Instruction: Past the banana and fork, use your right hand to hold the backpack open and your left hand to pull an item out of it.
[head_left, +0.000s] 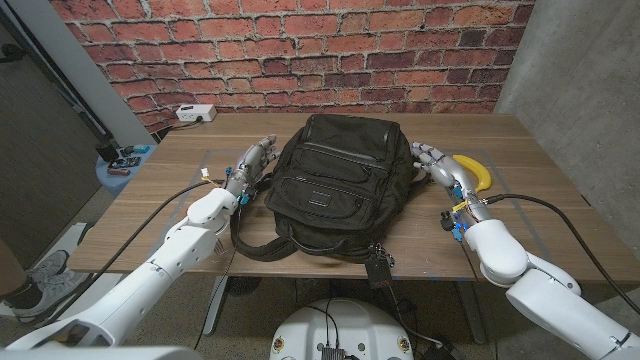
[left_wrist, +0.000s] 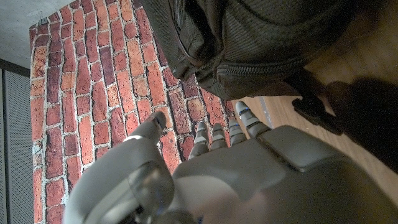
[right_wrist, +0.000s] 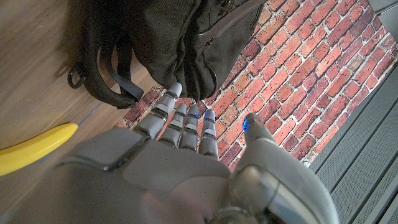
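Note:
A black backpack (head_left: 330, 185) lies flat in the middle of the wooden table (head_left: 560, 235), zipped, its tag hanging over the near edge. My left hand (head_left: 251, 164) stands beside the backpack's left side with fingers apart, holding nothing. My right hand (head_left: 436, 162) stands beside its right side, fingers spread and empty. A yellow banana (head_left: 473, 172) lies just right of my right hand. In the left wrist view the backpack (left_wrist: 261, 43) sits beyond my left hand (left_wrist: 236, 168). In the right wrist view the backpack (right_wrist: 168, 37) and banana (right_wrist: 37, 146) lie beyond my right hand (right_wrist: 186, 155).
A white power strip (head_left: 196, 113) with a cable sits at the table's far left corner. A brick wall (head_left: 300, 50) stands behind the table. A small blue stand with items (head_left: 122, 162) is left of the table.

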